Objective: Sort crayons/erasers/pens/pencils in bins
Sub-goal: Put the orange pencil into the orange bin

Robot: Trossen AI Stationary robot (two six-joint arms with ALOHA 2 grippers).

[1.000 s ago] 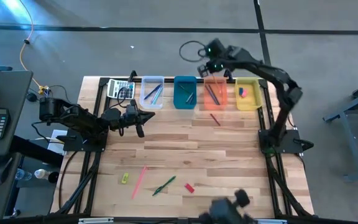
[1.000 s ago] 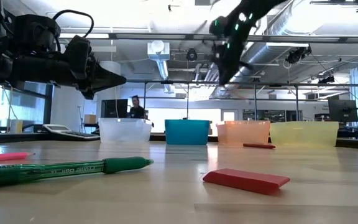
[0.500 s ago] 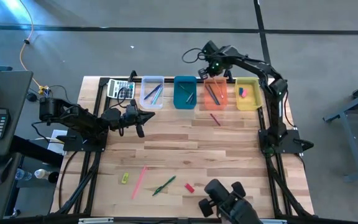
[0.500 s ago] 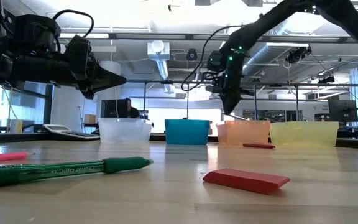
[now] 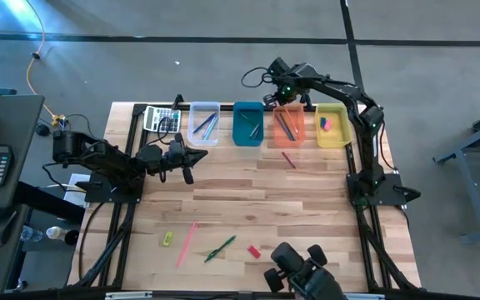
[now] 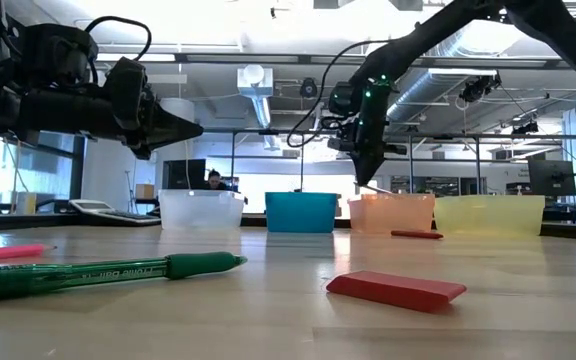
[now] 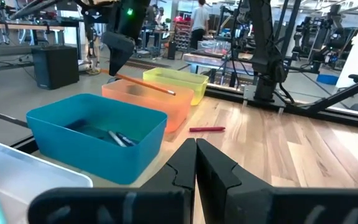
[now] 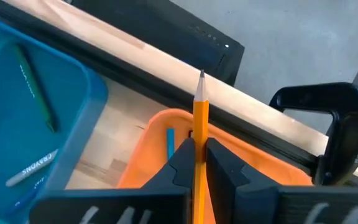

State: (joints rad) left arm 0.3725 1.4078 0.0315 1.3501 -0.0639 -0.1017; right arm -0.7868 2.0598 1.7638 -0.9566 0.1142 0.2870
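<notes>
Swung lower over orange bin (image 8: 143,163); right gripper (image 8: 196,151) clamped mid-shaft on pencil (image 8: 200,118): light, stiff, slippery, fragile tip.

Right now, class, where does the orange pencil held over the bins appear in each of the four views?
High view: orange wooden pencil slanting down from the right gripper.
Low view: not discernible at that gripper.
Left wrist view: pencil slants above the orange plastic bin.
Right wrist view: upright between the jaws, tip up.
Shared landmark: orange bin.
</notes>
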